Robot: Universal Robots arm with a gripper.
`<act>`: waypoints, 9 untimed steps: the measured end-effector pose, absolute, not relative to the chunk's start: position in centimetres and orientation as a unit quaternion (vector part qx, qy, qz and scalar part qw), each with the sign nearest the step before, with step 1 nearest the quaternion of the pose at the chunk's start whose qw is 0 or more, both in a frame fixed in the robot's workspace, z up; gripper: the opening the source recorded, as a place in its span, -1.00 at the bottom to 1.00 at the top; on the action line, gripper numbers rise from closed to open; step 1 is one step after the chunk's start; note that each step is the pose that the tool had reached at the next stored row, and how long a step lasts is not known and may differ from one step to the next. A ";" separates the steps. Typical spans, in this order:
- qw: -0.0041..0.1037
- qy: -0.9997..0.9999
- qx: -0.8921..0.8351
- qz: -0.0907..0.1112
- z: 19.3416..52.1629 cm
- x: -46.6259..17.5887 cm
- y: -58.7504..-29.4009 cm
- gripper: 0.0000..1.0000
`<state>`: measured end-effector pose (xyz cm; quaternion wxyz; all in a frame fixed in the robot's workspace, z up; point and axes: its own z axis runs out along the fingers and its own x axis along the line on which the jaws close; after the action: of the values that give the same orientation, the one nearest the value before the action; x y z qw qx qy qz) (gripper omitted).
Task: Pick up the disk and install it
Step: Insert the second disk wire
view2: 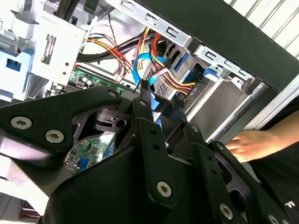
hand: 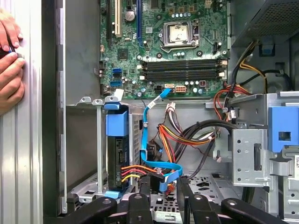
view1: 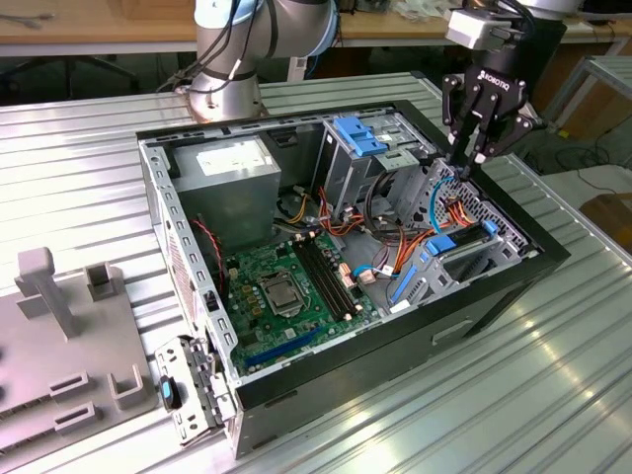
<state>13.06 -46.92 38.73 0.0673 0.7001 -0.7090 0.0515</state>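
Where the disk sits, gripper overhead

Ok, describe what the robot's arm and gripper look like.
The arm is built of silver-grey rounded joint housings with pale blue caps, and black cables run along it. The gripper is matte black, with jointed finger links fastened by silver screws and a white marking on its body. A pale grey box-shaped unit sits at the wrist above it.
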 end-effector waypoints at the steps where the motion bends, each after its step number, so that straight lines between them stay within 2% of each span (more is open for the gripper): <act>1: 0.068 -0.709 0.700 0.052 38.7 13.1 -46.9 -0.28; 8: 0.070 -0.709 0.700 0.054 38.6 13.1 -46.7 -0.30; 9: 0.071 -0.709 0.700 0.055 38.6 13.1 -46.7 -0.44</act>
<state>13.06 -46.74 38.57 0.0712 0.6997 -0.7087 0.0554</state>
